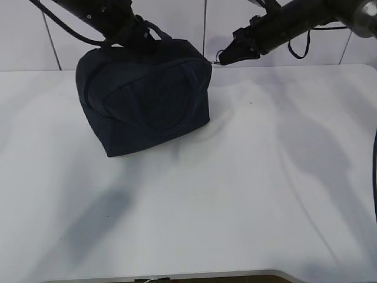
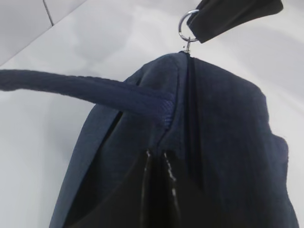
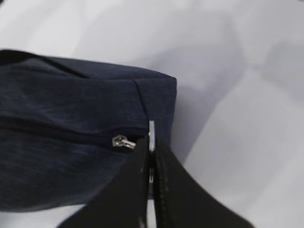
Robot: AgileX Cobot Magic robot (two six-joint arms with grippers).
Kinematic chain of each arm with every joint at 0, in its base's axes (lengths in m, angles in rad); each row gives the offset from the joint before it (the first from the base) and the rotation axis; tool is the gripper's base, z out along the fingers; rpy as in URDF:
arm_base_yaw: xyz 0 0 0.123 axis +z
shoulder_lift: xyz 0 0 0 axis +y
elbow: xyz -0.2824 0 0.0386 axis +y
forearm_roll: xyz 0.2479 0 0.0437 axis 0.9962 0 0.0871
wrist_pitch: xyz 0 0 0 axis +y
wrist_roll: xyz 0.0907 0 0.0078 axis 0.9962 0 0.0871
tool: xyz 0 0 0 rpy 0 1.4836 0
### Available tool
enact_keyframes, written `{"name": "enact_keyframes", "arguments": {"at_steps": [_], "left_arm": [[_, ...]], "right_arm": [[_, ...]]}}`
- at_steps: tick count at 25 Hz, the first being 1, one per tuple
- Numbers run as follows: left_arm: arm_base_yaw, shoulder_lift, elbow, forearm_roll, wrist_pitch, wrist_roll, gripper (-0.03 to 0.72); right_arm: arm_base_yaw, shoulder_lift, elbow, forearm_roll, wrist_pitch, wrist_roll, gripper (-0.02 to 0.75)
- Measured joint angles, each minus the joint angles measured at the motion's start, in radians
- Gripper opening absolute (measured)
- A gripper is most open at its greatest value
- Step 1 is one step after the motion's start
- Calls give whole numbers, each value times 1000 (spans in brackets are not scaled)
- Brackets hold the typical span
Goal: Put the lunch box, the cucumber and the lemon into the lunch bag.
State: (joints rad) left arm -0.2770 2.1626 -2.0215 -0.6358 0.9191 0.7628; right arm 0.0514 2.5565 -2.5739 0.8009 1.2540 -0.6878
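The lunch bag (image 1: 144, 97) stands on the white desk (image 1: 247, 194) toward its back left, and no lunch box, cucumber or lemon shows anywhere on the desk in any of the 3 views, so whether they are inside the bag cannot be told. Judging from that and from the zipper, which in both wrist views runs shut along the seam right up to the slider at the bag's end, the work in hand looks like the zipper stage at the bag's right end, either the last of closing it or the start of opening it; the pictures do not settle which. The right gripper (image 3: 151, 156) has its jaws pressed together on the metal ring pull (image 3: 152, 135), the ring's edge pinched between the 2 black fingers just beside the slider (image 3: 119, 141). The left gripper (image 2: 157, 185) is likewise closed, its fingers clamped on the bag's fabric near where the handle strap (image 2: 85, 90) is stitched on, steadying the bag against the pull. The next move calls for the right arm to keep the pull in line with the zipper track while the left holds the fabric taut; a sideways tug could slip the thin ring from the jaws or drag the whole bag. The exterior view shows the left arm reaching in at the middle of the bag's top and the right arm at its right end, and the bare desk around it. Only the right wrist view shows the pinch on the ring, and the left wrist and exterior views show the ring hanging open as a loop from the right gripper.
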Motion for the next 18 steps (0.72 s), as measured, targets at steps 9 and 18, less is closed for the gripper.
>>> {"name": "enact_keyframes", "arguments": {"at_steps": [9,18], "left_arm": [[0,0,0,11,10,0,-6],[0,0,0,18,14,0,-6]], "right_arm": [[2,0,0,-9,2,-230,5],[2,0,0,20,2,329,5]]}}
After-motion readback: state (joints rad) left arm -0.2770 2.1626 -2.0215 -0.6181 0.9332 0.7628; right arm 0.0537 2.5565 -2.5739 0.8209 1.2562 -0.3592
